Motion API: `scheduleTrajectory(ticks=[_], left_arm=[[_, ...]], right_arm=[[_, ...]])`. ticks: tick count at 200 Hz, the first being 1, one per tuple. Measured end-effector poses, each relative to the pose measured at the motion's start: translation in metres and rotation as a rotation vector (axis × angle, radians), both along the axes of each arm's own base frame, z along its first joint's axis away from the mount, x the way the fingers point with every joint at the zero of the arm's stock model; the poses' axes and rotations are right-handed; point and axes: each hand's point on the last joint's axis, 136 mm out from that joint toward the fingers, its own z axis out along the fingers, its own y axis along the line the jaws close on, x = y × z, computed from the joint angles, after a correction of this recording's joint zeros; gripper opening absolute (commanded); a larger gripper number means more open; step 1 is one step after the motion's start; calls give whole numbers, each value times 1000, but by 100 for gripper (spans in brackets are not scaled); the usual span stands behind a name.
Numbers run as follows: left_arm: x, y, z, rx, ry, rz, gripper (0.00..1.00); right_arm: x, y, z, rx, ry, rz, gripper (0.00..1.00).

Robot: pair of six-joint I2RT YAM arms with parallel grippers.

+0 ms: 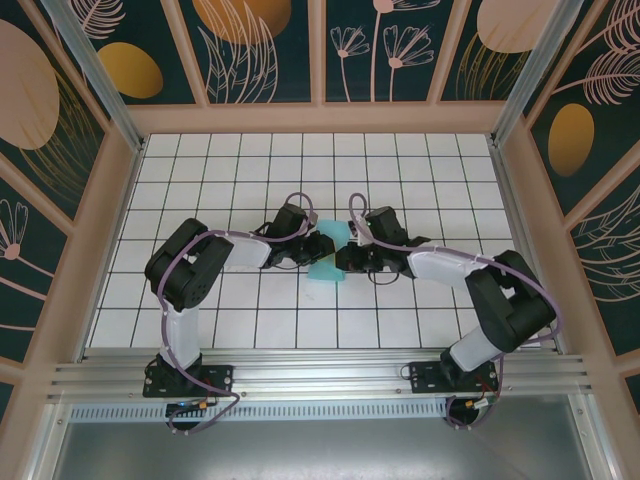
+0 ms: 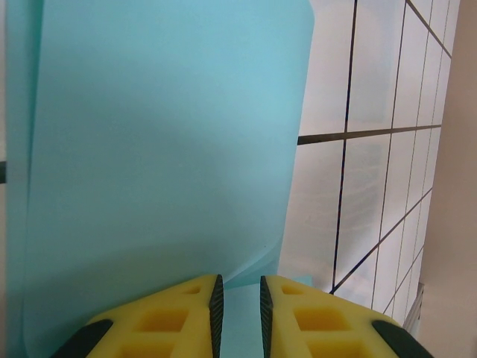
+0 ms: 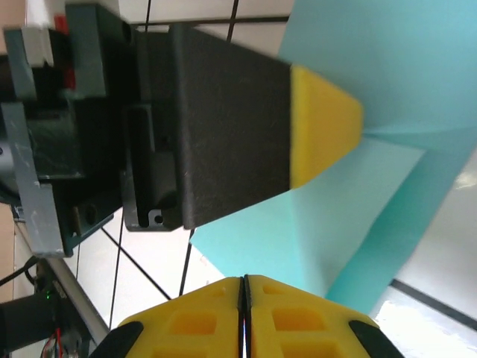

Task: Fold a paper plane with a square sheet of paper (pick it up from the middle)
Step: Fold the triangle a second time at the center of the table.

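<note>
Near rail: a silver aluminium rail (image 1: 320,380) runs along the 6 o'clock edge of the top view; the two arm bases are bolted to it at 7 and 5 o'clock.
Left arm: black and white, with a lilac cable; it bends out toward 9 o'clock, then reaches in to the centre.
Right arm: same build; it bends out toward 3 o'clock, then reaches in to the centre.
Tabletop: a white board with a black grid (image 1: 400,170).
Task's thing: the light cyan square sheet of paper (image 1: 327,270) sits at the centre of the grid, between the two wrists. It is raised and bent, and one flap stands up toward 12 o'clock.
Left gripper (image 2: 241,280): its yellow fingers stand a narrow slot apart with the cyan sheet in the slot; the sheet rises as a curved wall just ahead of them.
Right gripper (image 3: 244,280): its yellow fingers are pressed together with only a hairline between them. A creased corner of the sheet reaches their tips; I cannot tell whether any paper is pinched.
Seen from the right wrist: a yellow finger of the left gripper presses on a fold of the sheet at 1 o'clock.
Far walls: dark teal panels (image 1: 265,50) with pink and orange plant motifs in pale wood frames at 12 o'clock.
</note>
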Motion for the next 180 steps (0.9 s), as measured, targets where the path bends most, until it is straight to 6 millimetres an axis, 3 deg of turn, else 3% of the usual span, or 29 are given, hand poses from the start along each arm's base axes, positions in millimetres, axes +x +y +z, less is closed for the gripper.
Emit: scheduleTrajectory(ticks=[53, 180], left_arm=[[0, 0, 0, 0, -3, -3, 25], [0, 0, 0, 1, -9, -11, 25]], right_arm=[[2, 10, -18, -22, 65, 0, 12], [-5, 0, -41, -83, 118, -18, 12]])
